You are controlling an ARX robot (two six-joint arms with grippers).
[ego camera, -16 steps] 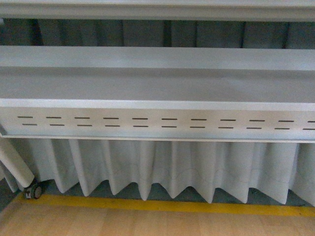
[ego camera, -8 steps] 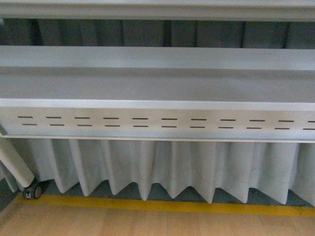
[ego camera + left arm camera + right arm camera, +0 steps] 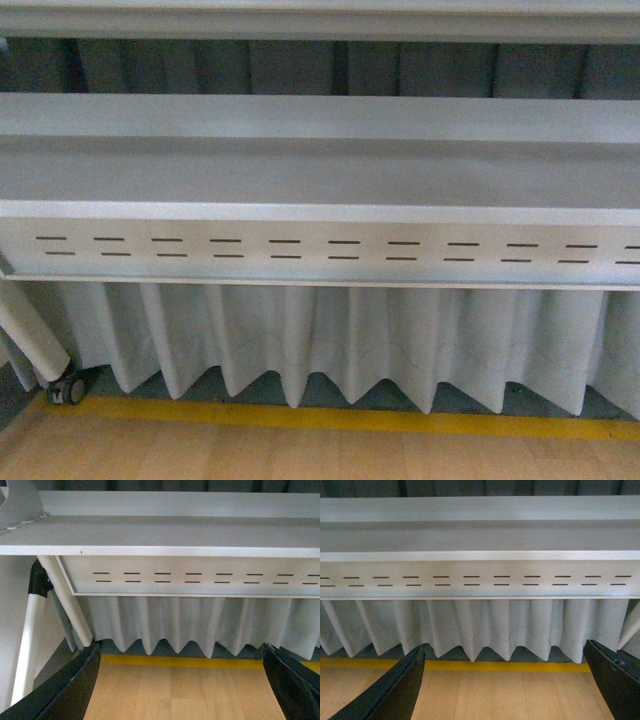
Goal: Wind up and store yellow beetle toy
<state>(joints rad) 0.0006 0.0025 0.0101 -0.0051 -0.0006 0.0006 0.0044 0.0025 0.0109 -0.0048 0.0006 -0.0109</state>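
The yellow beetle toy is out of view in all three views. My left gripper (image 3: pixel 180 680) is open, its black fingers (image 3: pixel 65 690) spread wide with only bare wooden floor between them. My right gripper (image 3: pixel 504 682) is open too, with black fingertips (image 3: pixel 395 690) at each side and nothing between them. Neither arm shows in the front view.
A grey metal rack shelf (image 3: pixel 320 180) with a slotted front panel (image 3: pixel 320 250) fills the front view. A pleated white curtain (image 3: pixel 330 340) hangs below it. A yellow floor line (image 3: pixel 330 420) borders the wooden floor (image 3: pixel 300 455). A white leg with a caster (image 3: pixel 66 390) stands at the left.
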